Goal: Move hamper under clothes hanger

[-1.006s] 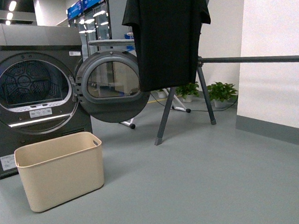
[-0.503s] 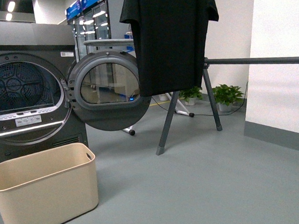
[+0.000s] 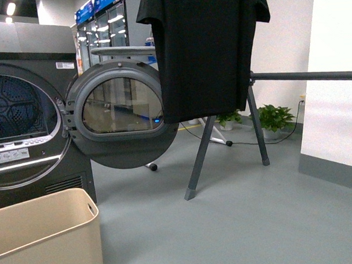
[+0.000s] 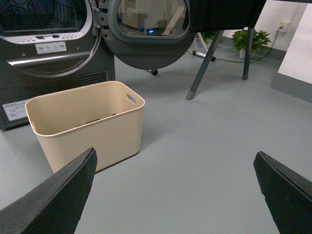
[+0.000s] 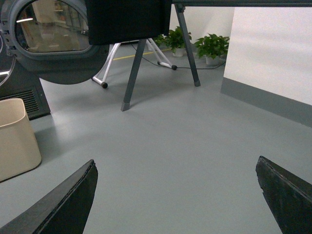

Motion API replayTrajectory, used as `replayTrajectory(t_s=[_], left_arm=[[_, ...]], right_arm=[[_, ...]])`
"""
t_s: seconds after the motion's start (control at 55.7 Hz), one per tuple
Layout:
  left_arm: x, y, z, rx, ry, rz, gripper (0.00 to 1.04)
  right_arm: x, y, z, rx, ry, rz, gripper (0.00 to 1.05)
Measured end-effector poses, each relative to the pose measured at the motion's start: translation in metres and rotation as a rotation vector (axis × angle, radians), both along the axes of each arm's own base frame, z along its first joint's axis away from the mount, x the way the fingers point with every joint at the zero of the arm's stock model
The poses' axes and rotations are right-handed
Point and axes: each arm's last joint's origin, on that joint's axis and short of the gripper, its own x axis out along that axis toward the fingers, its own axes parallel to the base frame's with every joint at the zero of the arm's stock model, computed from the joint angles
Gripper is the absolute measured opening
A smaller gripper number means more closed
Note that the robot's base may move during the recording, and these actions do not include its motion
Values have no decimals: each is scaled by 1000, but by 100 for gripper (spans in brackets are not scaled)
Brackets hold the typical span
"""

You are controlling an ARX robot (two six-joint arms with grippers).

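The beige plastic rectangular hamper (image 3: 47, 237) is standing upright on the grey floor (image 3: 249, 223), just in front of the dark grey dryer (image 3: 18, 125). In the front view it is sitting in the lower left corner, partly cut off by the frame edge. The dryer's round glass door (image 3: 120, 115) is hanging wide open above and beyond the hamper's far end.

The dark grey metal clothes hanger (image 3: 305, 76) is standing well apart from the hamper, further right, with its slanted legs resting on the floor and its long bar running off to the right. A black T-shirt (image 3: 203, 51) is hanging from it, covering part of the open door. The hamper is not lying beneath the bar. Green potted plants (image 3: 276, 118) are sitting by the white wall (image 3: 340, 66) behind the rack.

In the left wrist view, the left pincer (image 4: 174, 153) is hovering spread wide, gripping nothing, with the hamper (image 4: 87, 122) beyond it. The right pincer (image 5: 175, 162) is likewise spread and empty over bare floor.
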Motion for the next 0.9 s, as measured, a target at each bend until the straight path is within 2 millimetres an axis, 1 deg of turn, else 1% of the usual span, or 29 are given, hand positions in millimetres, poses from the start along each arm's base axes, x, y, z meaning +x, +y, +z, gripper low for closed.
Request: replayTrajectory(t_s=[0.898], left_arm=[[0,0,0,0,1,-1,98]], right_arm=[[0,0,0,0,2,1,97]])
